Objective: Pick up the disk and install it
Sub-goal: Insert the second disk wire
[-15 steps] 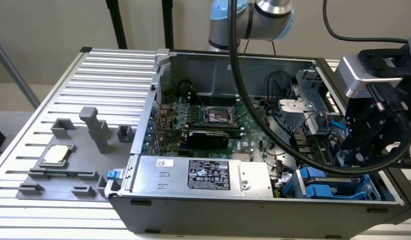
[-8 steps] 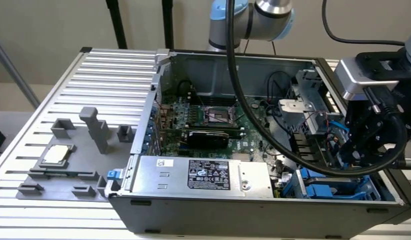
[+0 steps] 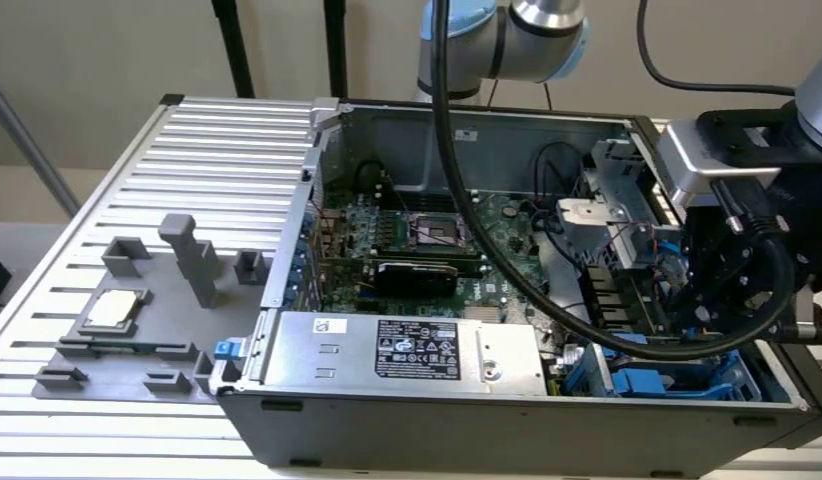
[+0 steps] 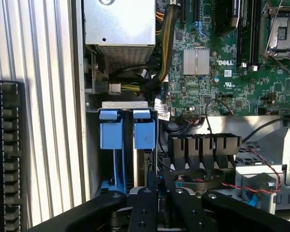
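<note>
The disk [image 4: 145, 164] stands edge-on in a slot of the drive bay [image 3: 678, 385] at the case's corner on the exterior view's right. Its blue carrier tab [image 4: 144, 131] sits level with the tab of the empty blue carrier [image 4: 111, 135] beside it. My black gripper [image 4: 164, 193] [image 3: 698, 325] hangs low over that bay. Its fingers are drawn close together at the disk's near end, which runs in under them. The part of the disk below the fingers is hidden.
The open computer case [image 3: 518, 420] lies on a ribbed metal table [image 3: 211, 130]. A silver power supply [image 3: 398, 350] borders the bay, with the motherboard [image 3: 425, 240] behind it. A thick black cable [image 3: 518, 270] crosses the case. A grey fixture [image 3: 144, 310] holds a small chip.
</note>
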Robot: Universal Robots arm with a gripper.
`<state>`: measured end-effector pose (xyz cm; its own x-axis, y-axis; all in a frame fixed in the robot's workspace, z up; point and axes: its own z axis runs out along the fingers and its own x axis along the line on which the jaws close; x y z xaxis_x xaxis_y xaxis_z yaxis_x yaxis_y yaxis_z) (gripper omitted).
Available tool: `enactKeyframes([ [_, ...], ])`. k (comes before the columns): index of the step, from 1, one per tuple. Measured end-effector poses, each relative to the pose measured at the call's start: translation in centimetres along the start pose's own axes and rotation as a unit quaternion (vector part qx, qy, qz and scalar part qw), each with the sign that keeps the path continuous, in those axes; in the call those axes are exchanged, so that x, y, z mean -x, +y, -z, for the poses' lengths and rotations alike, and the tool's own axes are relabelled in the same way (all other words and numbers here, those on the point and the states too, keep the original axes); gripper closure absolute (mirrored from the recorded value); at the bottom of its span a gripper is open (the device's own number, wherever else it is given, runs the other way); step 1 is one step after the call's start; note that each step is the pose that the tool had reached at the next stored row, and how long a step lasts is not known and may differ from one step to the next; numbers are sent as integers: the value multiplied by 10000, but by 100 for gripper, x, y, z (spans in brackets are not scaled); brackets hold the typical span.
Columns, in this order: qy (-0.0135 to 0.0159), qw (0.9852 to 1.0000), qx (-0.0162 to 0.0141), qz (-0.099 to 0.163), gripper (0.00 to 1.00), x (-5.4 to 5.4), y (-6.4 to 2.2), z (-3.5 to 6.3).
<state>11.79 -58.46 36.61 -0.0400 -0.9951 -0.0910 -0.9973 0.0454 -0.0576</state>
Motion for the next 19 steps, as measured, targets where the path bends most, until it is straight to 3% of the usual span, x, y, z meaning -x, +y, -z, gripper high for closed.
enactKeyframes([
  [2,-1,10000,-23,2,100,-15,31,-10],
  [4,-2,10000,-74,6,100,-21,41,-26],
  [9,-11,9997,-251,22,100,-27,55,-74],
  [11,-14,9995,-306,27,100,-30,68,-95],
  [19,-18,9992,-396,35,100,-38,112,-161],
])
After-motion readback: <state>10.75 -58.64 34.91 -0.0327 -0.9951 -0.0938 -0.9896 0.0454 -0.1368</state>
